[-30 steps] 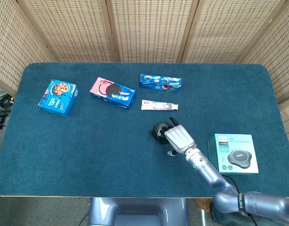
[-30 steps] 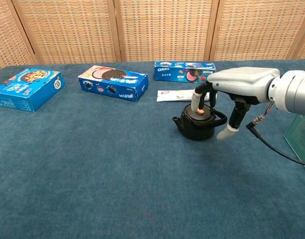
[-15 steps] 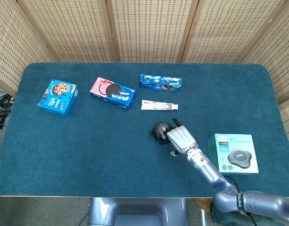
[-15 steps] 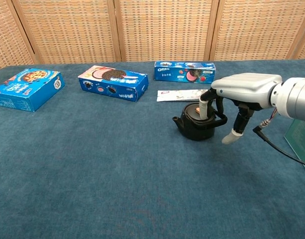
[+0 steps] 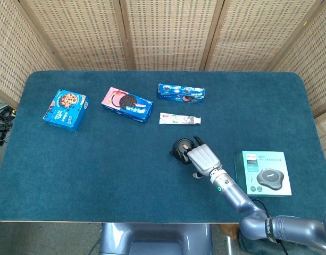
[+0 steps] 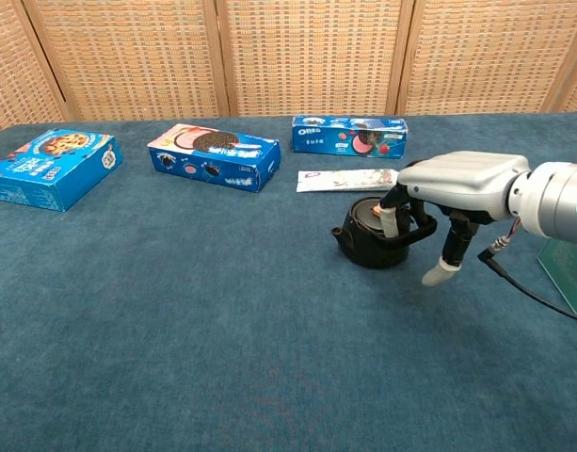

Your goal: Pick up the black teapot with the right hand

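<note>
blue felt table (image 5: 99, 170); right hand (image 6: 439, 193) grips squat glossy black teapot (image 6: 368, 237).

Head view: high, looking steeply down, whole blue table (image 5: 99, 175) framed, wicker screen (image 5: 168, 32) behind. Chest view: lower, but still well above the tabletop, facing the screen, closer. Both share the table's middle and far side

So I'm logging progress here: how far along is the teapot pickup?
Reach done: the right hand is at the small round black teapot, fingers curled at its handle. In hand: securing a grip; whether it has closed is unclear. Left: the lift, since the teapot sits on the blue table.
</note>
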Tool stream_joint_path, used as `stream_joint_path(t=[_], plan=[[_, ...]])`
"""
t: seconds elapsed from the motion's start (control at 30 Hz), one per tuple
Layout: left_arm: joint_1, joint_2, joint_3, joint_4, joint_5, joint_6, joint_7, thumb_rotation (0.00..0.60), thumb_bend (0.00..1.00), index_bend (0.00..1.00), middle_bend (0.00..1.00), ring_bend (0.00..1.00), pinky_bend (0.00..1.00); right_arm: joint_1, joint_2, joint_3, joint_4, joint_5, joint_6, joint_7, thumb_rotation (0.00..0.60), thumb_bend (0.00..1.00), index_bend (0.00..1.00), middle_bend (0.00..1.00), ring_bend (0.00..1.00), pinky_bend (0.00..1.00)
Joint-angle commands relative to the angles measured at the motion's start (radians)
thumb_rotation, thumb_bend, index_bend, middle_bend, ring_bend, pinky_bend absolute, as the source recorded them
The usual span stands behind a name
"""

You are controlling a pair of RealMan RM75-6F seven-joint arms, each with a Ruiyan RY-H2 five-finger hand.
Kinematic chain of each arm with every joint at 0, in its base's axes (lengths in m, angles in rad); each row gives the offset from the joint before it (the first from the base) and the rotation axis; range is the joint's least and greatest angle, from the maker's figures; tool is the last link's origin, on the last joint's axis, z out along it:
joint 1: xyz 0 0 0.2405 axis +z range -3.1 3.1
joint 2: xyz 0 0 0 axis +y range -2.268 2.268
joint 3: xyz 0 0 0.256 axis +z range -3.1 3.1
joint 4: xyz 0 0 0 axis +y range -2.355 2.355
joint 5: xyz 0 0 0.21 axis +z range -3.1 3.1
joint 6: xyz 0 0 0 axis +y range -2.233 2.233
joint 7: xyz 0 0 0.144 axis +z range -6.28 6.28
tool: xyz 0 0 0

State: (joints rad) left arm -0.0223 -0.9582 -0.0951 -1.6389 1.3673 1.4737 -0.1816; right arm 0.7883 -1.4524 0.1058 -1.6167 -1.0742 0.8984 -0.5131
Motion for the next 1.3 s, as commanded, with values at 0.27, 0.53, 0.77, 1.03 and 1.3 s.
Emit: stream_joint_path(t=[0.27,0.53,0.77,1.03,1.3], plan=[[0.000,-0.001,-0.001,0.002,-0.001,0.002,-0.002,0.600,0.00,0.00,0.00,0.00,0.00,0.011,-0.018,-0.026,0.023,-0.001,-0.005,-0.038,0.600,0.00,0.50,0.54,0.50,0.00],[0.000,0.000,-0.002,0.003,-0.002,0.001,-0.008,0.600,0.00,0.00,0.00,0.00,0.00,0.021,-0.026,-0.036,0.027,0.012,-0.011,-0.066,0.600,0.00,0.53,0.55,0.52,0.00],[0.002,0.002,-0.002,0.005,-0.001,0.002,-0.015,0.600,0.00,0.00,0.00,0.00,0.00,0.033,-0.043,-0.047,0.043,0.033,-0.020,-0.100,0.600,0.00,0.54,0.56,0.53,0.00],[0.001,0.002,-0.002,0.008,-0.003,-0.001,-0.018,0.600,0.00,0.00,0.00,0.00,0.00,0.043,-0.050,-0.045,0.044,0.060,-0.021,-0.117,0.600,0.00,0.60,0.61,0.57,0.00],[0.000,0.003,-0.004,0.009,-0.006,-0.003,-0.023,0.600,0.00,0.00,0.00,0.00,0.00,0.055,-0.040,-0.026,0.024,0.072,-0.018,-0.108,0.600,0.00,0.81,0.80,0.68,0.00]])
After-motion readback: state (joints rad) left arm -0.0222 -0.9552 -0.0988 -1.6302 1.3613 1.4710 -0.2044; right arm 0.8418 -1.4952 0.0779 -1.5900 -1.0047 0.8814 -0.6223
